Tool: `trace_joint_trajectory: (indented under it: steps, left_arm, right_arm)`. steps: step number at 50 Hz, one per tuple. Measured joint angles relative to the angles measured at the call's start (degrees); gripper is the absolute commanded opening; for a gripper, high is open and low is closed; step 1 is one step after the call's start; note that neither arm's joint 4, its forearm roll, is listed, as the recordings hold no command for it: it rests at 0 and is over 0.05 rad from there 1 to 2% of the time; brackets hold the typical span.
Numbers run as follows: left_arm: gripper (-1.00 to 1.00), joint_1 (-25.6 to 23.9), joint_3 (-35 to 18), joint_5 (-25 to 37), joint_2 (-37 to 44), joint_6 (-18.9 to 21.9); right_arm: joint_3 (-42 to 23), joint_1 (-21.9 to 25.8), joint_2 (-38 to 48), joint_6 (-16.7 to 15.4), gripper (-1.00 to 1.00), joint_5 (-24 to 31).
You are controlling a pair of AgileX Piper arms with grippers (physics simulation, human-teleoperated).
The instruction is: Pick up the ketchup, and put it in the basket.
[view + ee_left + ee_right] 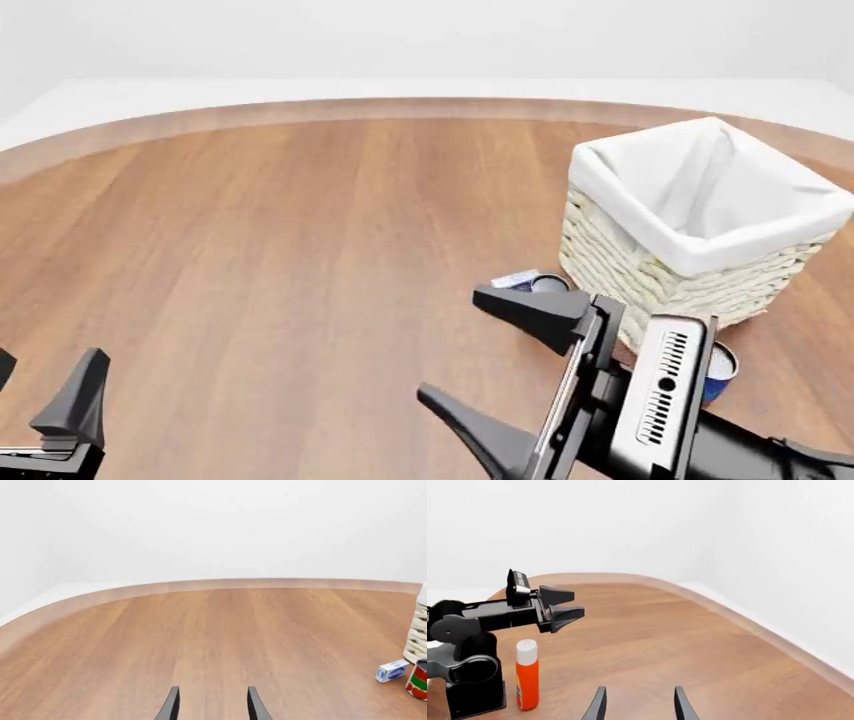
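Both grippers, left (pixel 210 705) and right (pixel 497 345), hover with jaws spread and empty, while the small red-orange white-capped ketchup bottle (pixel 527 675) stands upright beside the left arm's base (unseen from the front), far from the cream wicker basket (pixel 694 245), so a blind reach could topple it.

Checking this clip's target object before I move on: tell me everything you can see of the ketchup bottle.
The ketchup shows only in the right wrist view: a slim red-orange bottle with a white round cap, smooth and plastic-looking, any lettering too small to read. It stands upright on the wooden table, close beside the dark base of the left arm; whether they touch cannot be told. No gripper holds it. The front view does not show it.
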Motion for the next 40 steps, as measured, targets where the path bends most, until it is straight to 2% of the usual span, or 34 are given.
trace_joint_trajectory:
  steps: [16, 40]
  left_arm:
    - [1.0, 0.0, 0.0, 0.0, 0.0, 0.0]
    - [1.0, 0.0, 0.0, 0.0, 0.0, 0.0]
  right_arm:
    - [-3.3, 5.4, 9.1, 1.0, 1.0, -4.4]
    - [-8.6, 12.4, 17.3, 3.9, 1.0, -5.6]
